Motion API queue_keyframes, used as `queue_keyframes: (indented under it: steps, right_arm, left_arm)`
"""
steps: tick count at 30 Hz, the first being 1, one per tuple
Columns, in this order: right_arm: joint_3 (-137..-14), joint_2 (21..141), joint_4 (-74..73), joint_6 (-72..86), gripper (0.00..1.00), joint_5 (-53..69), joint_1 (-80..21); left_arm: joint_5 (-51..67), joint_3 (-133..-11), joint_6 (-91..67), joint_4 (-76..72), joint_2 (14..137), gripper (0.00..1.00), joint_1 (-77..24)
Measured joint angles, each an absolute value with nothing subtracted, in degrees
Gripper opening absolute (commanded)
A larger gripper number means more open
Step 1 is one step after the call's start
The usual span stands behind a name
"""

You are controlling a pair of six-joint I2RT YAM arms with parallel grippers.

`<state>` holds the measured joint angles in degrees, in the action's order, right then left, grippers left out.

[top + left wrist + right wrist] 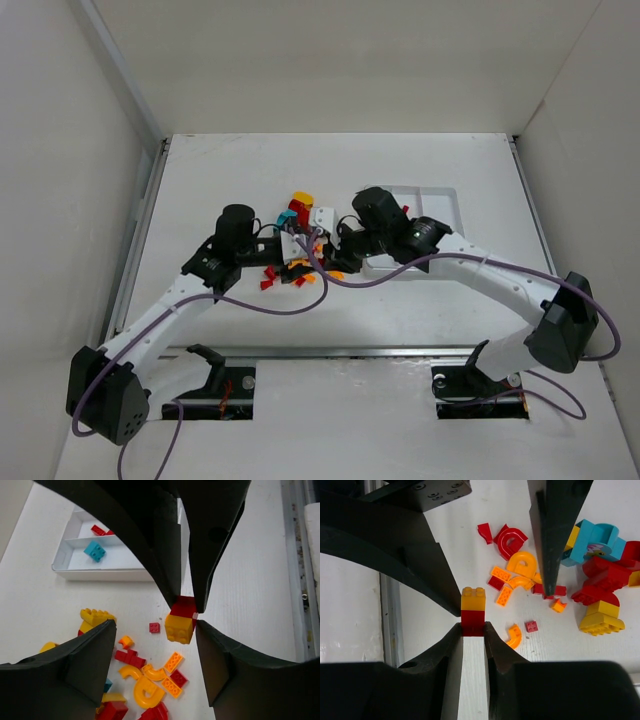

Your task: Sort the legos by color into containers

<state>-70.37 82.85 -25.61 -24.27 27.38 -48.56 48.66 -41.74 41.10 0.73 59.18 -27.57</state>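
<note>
Gripping red-yellow stack [473,605] between right fingers [500,655]

Overhead plus two close wrist views, shared legos [147,690]

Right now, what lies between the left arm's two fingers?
Left wrist view: a yellow brick, joined to the red brick the right fingers pinch, close to one left finger; beyond it, a small red piece on the table.
</note>
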Motion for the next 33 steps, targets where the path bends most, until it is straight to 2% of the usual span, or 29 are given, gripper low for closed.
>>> queue_keyframes:
  steps: [2,6,13,17,33]
  right_arm:
    - [-70.4,82.8,-25.7,-24.3,0.00,27.4,-49.0]
    - [-70.3,82.8,-25.7,-24.4,0.00,27.2,-49.2]
    - [-69.9,82.7,-25.4,-24.4,0.00,27.0,-49.2]
    - [-69.1,82.6,-25.3,-24.8,0.00,26.6,-49.2]
    - [-64.3,80.7,-21.1,-24.8,0.00,24.3,-50.0]
  left_arm:
    - [50.3,-42.0,42.0,1.8,59.5,0.50,-27.6]
    - [52.8,-42.8,43.8,4.5,60.1,0.38,-27.6]
    - [54.2,-43.4,45.6,7.3,60.2,0.26,-27.7]
    - [54.7,-43.6,45.9,8.7,60.2,0.00,-27.7]
    - [53.3,-43.9,46.0,11.5,60.3,0.00,-28.3]
